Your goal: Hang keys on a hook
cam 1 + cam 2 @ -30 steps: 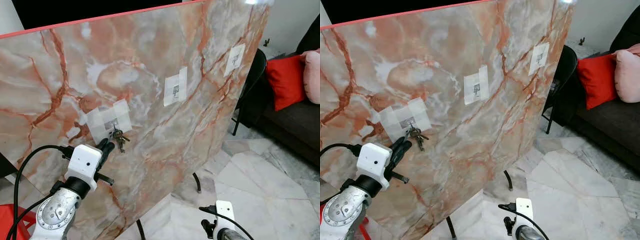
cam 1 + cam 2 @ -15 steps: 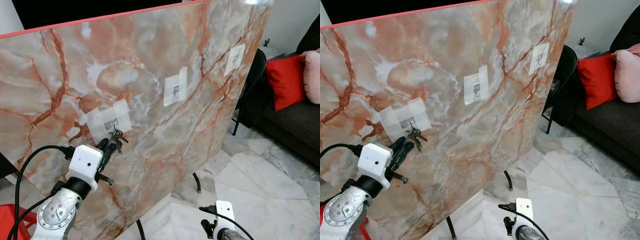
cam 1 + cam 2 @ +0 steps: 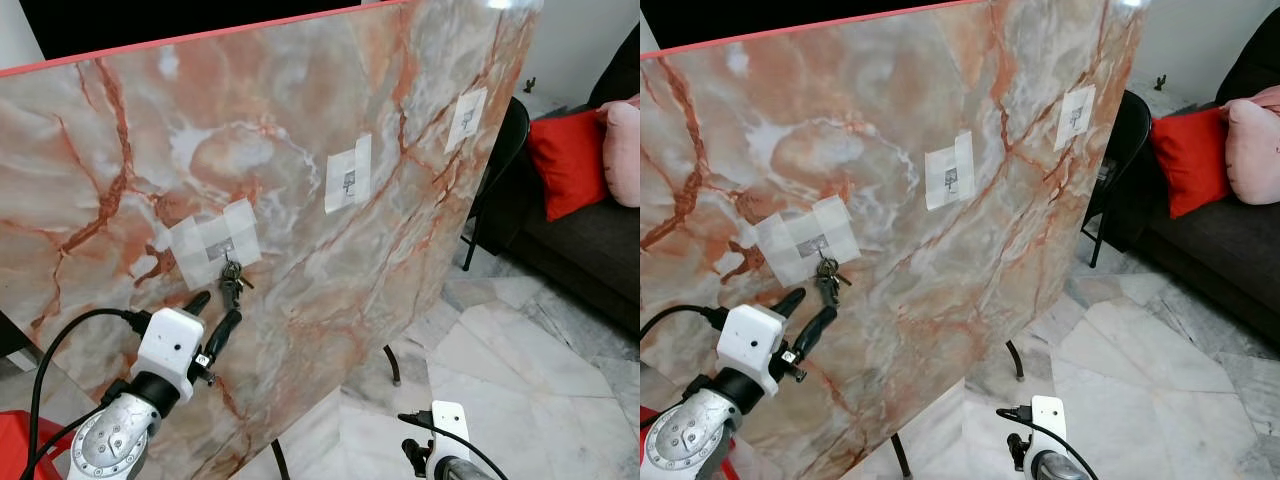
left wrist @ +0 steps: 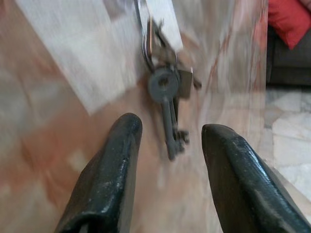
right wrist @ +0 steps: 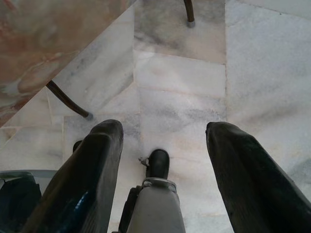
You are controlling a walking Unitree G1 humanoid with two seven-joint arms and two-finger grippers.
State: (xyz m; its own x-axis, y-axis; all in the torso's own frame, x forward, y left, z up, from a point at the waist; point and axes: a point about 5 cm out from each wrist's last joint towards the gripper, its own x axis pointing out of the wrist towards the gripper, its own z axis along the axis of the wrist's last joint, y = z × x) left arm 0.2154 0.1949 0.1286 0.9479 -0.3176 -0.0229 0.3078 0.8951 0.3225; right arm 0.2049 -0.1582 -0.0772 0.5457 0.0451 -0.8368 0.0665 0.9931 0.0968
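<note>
The left claw hangs just below the keys with its two black fingers spread wide, holding nothing and clear of the metal; in the left wrist view the rounded fingertips sit either side of the bunch with a gap to each. The keys dangle from a small hook fixed to a pale square of translucent tape, lying flat against the marble board; a dark round-headed key points down among shorter ones. The board is a glossy tilted slab, veined in orange, rust and cream, with a thin red top edge; two more taped hooks sit further along it toward the right. The right claw hangs idle over the floor, fingers parted and empty. The floor is grey-white marble in large slabs; thin black stand legs rest on it under the board. A red cushion lies on a dark sofa at the far right, with open floor between.
</note>
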